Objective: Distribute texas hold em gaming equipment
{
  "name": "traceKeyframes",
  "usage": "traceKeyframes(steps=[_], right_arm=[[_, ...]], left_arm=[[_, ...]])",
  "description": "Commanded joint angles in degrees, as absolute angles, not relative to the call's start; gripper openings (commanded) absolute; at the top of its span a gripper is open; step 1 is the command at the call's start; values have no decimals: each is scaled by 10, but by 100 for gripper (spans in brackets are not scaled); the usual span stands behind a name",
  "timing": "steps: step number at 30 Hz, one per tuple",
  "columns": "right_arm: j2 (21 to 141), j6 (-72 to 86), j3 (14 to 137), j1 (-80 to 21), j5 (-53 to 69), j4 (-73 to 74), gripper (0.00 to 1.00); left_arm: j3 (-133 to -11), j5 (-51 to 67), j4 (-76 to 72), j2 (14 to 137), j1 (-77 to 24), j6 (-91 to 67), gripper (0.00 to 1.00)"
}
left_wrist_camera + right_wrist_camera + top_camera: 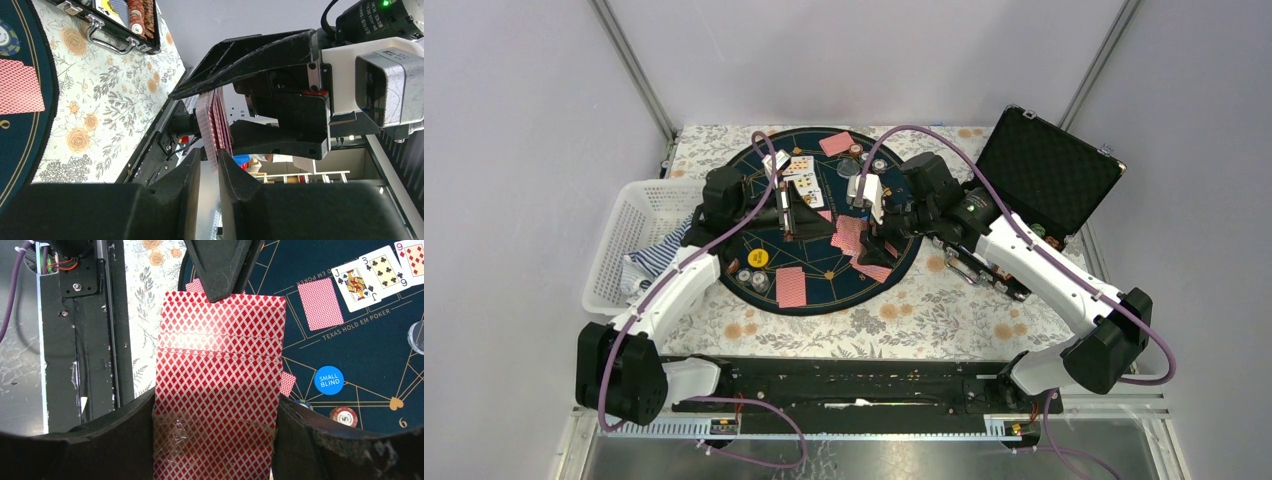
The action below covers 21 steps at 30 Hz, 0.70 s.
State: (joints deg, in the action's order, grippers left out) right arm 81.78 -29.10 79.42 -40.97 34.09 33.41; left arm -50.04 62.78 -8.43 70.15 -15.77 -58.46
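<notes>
- Right claw (215, 407): I read it as partly open. Its two fingers are closed on the long edges of a deck of red-backed playing cards (220, 355), held over the round dark-blue mat (360, 355).
- Left claw (210, 162): it is nearly closed and pinches the far short edge of the same deck. I cannot tell how many cards it grips.
- On the mat, a jack (355, 282), a six of clubs (382, 267) and a nine of diamonds (412, 255) lie face up in a row. One face-down card (320, 302) lies just beside the jack.
- The blue "SMALL BLIND" button (329, 380) lies near a red chip marked 5 (343, 415).
- A yellow button (758, 257) sits near the mat's left edge.
- The open black case (1049, 170) rests on the table (924, 310), to the right of the mat.
</notes>
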Motion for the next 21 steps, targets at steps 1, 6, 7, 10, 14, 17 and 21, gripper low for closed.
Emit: traceKeyframes(steps=[1, 6, 7, 10, 14, 17, 21], right_arm=[[795, -286, 802, -409, 359, 307, 0], [795, -287, 802, -409, 358, 306, 0], [794, -287, 802, -409, 357, 307, 0], [792, -288, 802, -409, 353, 310, 0], [788, -293, 799, -408, 348, 315, 0], [791, -291, 798, -409, 354, 314, 0], [794, -287, 798, -409, 359, 311, 0]], left_arm=[[-513, 633, -91, 700, -162, -572, 19], [-513, 640, -91, 700, -162, -571, 0], [-514, 641, -91, 699, -162, -571, 0], [-515, 641, -86, 691, -157, -568, 0], [-519, 633, -63, 680, -145, -554, 0], [-535, 611, -23, 679, -154, -519, 0], [-548, 599, -8, 686, -173, -505, 0]])
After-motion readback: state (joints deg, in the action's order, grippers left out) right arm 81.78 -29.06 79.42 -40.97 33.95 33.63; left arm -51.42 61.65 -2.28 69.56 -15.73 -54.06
